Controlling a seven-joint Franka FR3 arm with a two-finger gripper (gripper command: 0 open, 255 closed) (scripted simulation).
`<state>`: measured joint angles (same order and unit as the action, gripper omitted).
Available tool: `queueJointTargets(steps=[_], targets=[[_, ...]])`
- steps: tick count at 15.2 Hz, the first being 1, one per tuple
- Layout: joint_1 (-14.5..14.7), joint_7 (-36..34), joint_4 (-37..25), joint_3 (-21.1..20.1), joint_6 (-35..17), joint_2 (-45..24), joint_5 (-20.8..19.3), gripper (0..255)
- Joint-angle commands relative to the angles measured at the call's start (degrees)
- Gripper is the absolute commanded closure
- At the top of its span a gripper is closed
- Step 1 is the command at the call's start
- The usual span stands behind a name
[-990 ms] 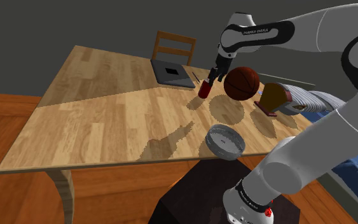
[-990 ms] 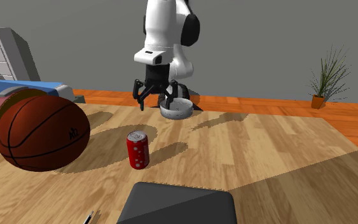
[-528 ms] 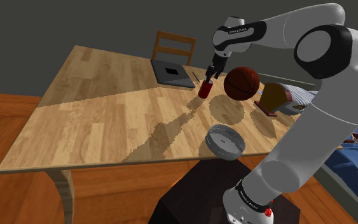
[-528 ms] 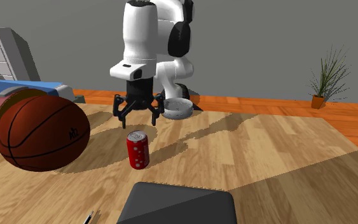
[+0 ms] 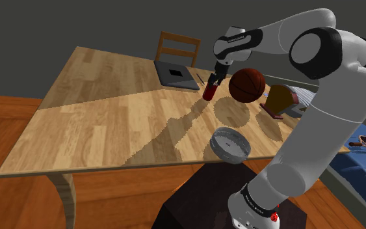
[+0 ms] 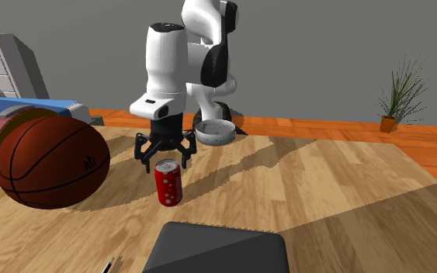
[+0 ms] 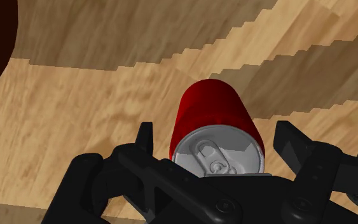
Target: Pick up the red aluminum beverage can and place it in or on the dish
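Red can [image 6: 168, 183] had the gripper [image 6: 164, 151], fingers apart, lowered from beside the dish [image 6: 214, 132] to its twelve o'clock, so grasping looked near.

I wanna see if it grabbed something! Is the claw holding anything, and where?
Nothing yet. The claw is open, with a finger on each side of the top of the can, not touching it.

Shoulder view high behind stand [image 5: 191, 205]; second exterior low, facing arm [image 6: 166, 68] across table [image 6: 341, 203]; wrist close over can [image 7: 211, 114].
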<state>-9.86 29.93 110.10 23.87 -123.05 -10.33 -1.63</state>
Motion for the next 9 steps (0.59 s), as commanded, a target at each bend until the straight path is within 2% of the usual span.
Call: queueJointTargets(steps=[1,8,9], targets=[[-0.05,0.05,0.43,-0.02,-0.72,-0.29,0.13,0],[-0.05,0.06,0.43,-0.02,-0.72,-0.29,0.13,0],[-0.05,0.05,0.43,-0.02,-0.72,-0.29,0.13,255]])
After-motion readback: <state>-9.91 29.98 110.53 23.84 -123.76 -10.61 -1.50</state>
